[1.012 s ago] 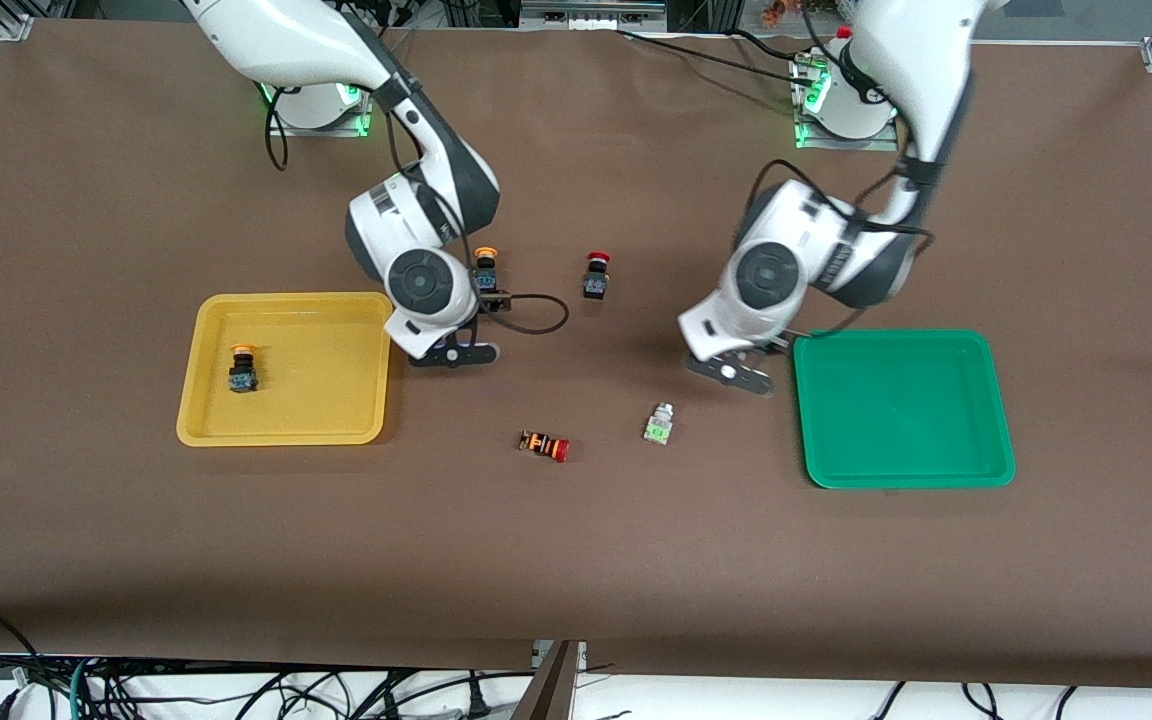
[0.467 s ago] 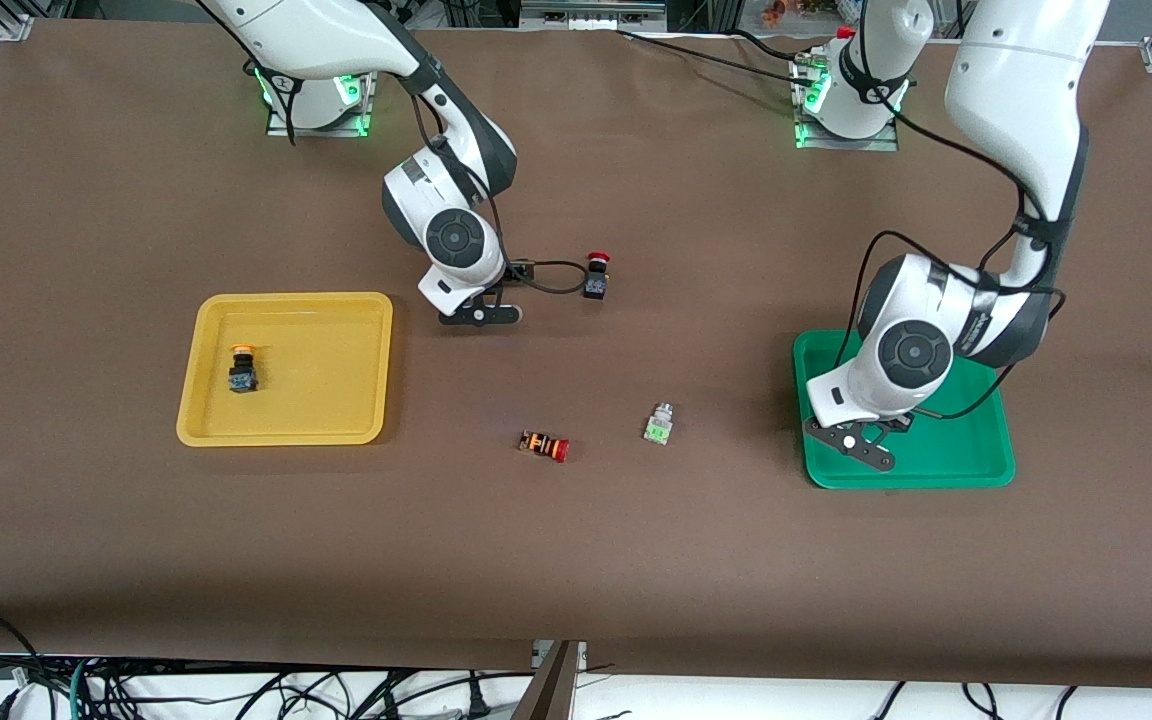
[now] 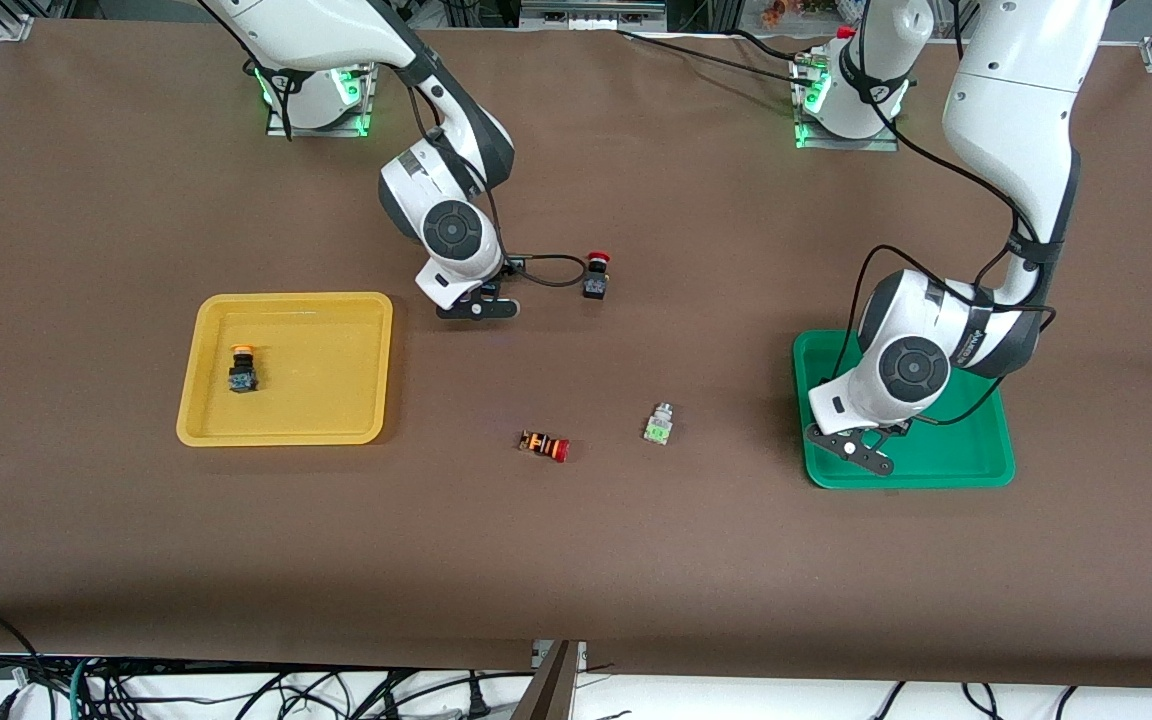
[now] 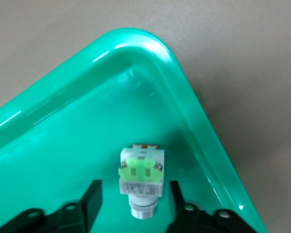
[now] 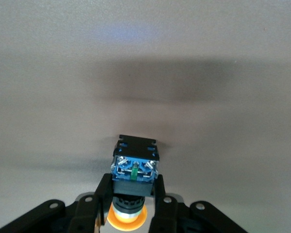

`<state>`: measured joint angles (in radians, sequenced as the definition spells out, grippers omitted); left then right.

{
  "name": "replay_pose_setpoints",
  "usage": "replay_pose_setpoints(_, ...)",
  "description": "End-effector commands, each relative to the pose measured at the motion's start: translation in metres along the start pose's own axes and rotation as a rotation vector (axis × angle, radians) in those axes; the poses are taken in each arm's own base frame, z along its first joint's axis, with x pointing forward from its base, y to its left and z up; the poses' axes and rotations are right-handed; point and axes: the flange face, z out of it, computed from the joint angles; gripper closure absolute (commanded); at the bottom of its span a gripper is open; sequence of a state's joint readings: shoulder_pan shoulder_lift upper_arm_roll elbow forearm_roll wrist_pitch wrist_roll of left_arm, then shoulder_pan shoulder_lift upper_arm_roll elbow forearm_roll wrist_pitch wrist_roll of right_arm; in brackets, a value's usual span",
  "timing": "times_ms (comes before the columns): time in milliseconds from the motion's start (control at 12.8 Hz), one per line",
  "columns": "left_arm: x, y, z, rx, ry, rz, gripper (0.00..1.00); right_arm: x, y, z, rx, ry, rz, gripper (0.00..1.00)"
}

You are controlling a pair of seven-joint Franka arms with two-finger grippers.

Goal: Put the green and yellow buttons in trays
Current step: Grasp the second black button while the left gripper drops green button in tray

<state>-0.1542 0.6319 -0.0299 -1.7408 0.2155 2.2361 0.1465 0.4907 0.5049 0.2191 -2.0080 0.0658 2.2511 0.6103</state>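
Note:
My left gripper (image 3: 861, 450) is low over the green tray (image 3: 1001, 400), at the corner nearest the front camera. In the left wrist view it (image 4: 134, 185) is open, with a green-faced switch (image 4: 140, 172) lying on the tray floor (image 4: 63, 126) between the fingers, a gap on each side. My right gripper (image 3: 476, 305) is low over the table beside the yellow tray (image 3: 286, 437). In the right wrist view it (image 5: 132, 179) is shut on a yellow-capped black button (image 5: 135, 165). Another yellow-capped button (image 3: 243, 368) sits in the yellow tray. A second green switch (image 3: 658, 424) lies on the table.
A black button with a red cap (image 3: 595, 275) stands just beside my right gripper, toward the left arm's end. A red-capped button with an orange-striped body (image 3: 544, 445) lies near the middle, nearer the front camera, beside the loose green switch.
My left arm swung from the table beside the green tray to over the tray's near corner. My right gripper moved from the yellow tray's edge onto the yellow-capped button, now hidden in the front view.

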Motion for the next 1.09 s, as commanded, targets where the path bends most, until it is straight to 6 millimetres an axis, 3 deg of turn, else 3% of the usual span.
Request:
replay_pose_setpoints(0, 0.008, 0.003, -0.04, -0.057, 0.054, -0.044, 0.0, -0.005, 0.005, -0.002, 0.009, 0.012, 0.013, 1.0)
replay_pose_setpoints(78, 0.019, 0.012, -0.061, -0.061, 0.097, -0.037, 0.0, -0.002, 0.007, -0.012, 0.015, 0.023, 0.018, 1.0)
replay_pose_setpoints(156, 0.035, 0.033, -0.085, -0.075, 0.147, -0.018, 0.0, 0.002, 0.013, -0.028, 0.019, 0.04, 0.03, 1.0)
replay_pose_setpoints(234, 0.048, 0.043, -0.099, -0.084, 0.184, -0.004, 0.0, 0.009, 0.02, -0.051, 0.022, 0.059, 0.035, 1.0)
replay_pose_setpoints(389, 0.078, 0.085, -0.112, -0.15, 0.24, 0.003, 0.0, 0.031, 0.053, -0.094, 0.005, 0.063, 0.053, 1.0)
replay_pose_setpoints(545, 0.097, 0.14, -0.107, -0.173, 0.25, -0.016, 0.0, 0.062, 0.106, -0.119, -0.017, 0.048, 0.038, 1.0)
replay_pose_setpoints(778, 0.118, 0.213, -0.091, -0.189, 0.292, -0.13, 0.0, 0.101, 0.192, -0.119, -0.028, 0.063, -0.015, 1.0)
replay_pose_setpoints(1012, 0.123, 0.228, -0.064, -0.154, 0.326, -0.132, 0.0, 0.135, 0.267, -0.084, -0.023, 0.076, -0.07, 1.0)
